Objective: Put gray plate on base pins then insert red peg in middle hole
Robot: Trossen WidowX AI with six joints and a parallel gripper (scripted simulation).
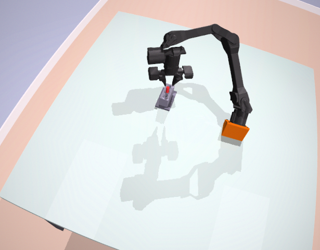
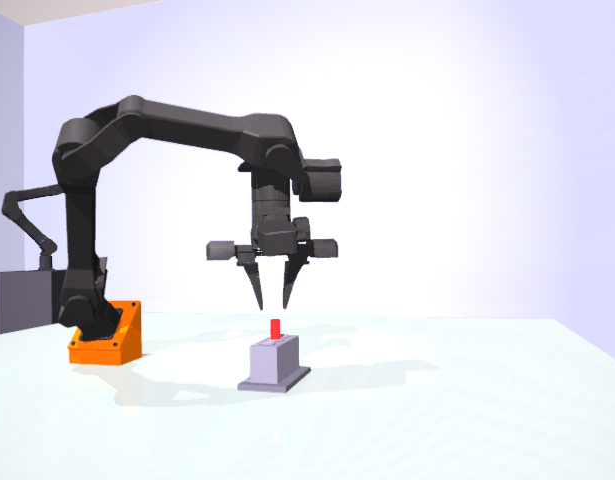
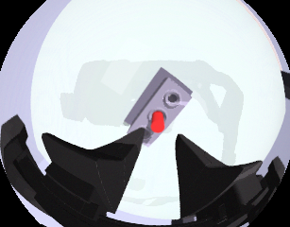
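The gray plate (image 1: pixel 164 102) (image 2: pixel 264 361) (image 3: pixel 169 111) appears as a thick block lying flat on the darker flange of the base (image 1: pixel 162 108) (image 2: pixel 260 386) (image 3: pixel 145 101). The red peg (image 1: pixel 167 89) (image 2: pixel 275 329) (image 3: pixel 157 122) stands upright in the plate's middle hole, with a short part above the top face. Its lower end is hidden. My gripper (image 1: pixel 169 85) (image 2: pixel 272 308) (image 3: pixel 160 135) is open and empty, pointing down. In the exterior view its fingertips are a little above the peg's top, one to each side. An end hole shows a round pin in the wrist view.
The arm's orange mount (image 1: pixel 234 130) (image 2: pixel 96 356) stands on the table (image 1: pixel 100 172) (image 2: pixel 400 423), off to one side of the base. In the exterior view a dark box (image 2: pixel 23 302) with another thin arm stands behind at the left.
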